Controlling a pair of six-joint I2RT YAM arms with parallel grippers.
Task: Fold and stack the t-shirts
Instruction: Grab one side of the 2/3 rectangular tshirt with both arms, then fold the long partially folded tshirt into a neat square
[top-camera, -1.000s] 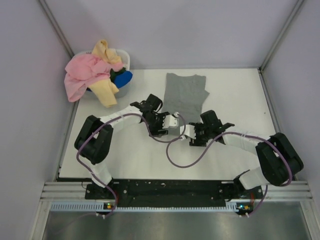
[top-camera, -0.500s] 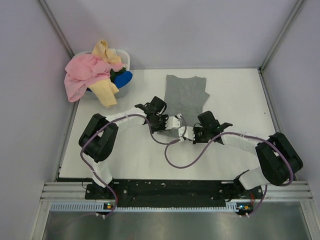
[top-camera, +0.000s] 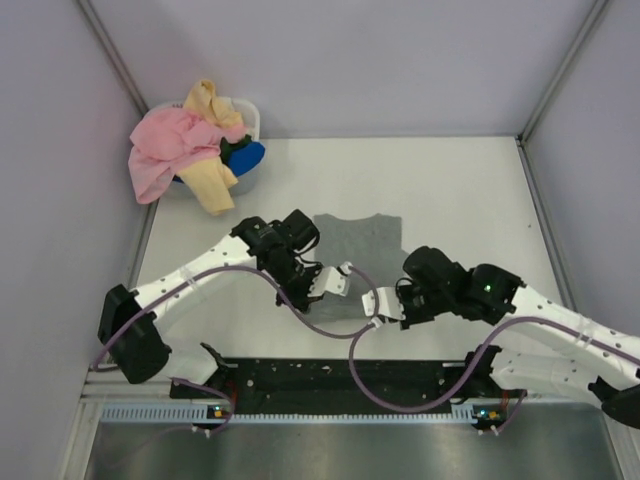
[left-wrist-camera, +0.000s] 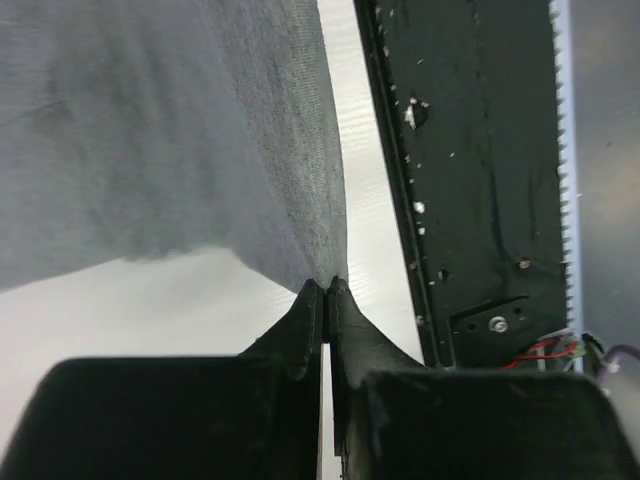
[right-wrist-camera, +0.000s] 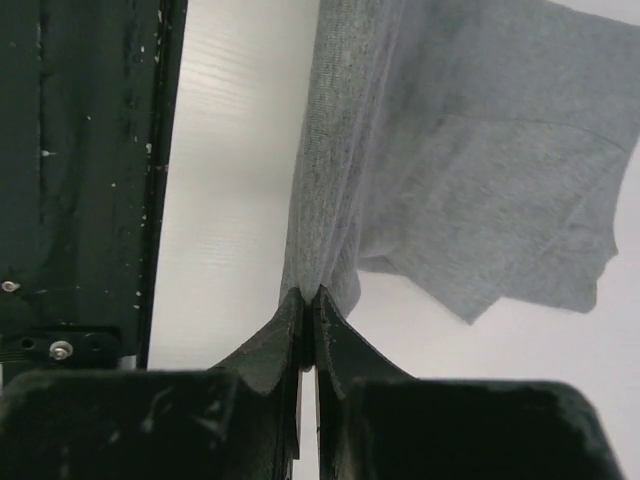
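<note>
The grey t-shirt (top-camera: 356, 238) is at mid-frame between both arms, its near part lifted off the white desk (top-camera: 470, 190). The left gripper (left-wrist-camera: 326, 288) and right gripper (right-wrist-camera: 308, 294) each have jaws clenched on its near edge.

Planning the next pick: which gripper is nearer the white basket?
Left. The left gripper pinches the near edge of the grey t-shirt, down and right of the basket in the top view. The right gripper pinches the same edge farther right, farther away.
</note>
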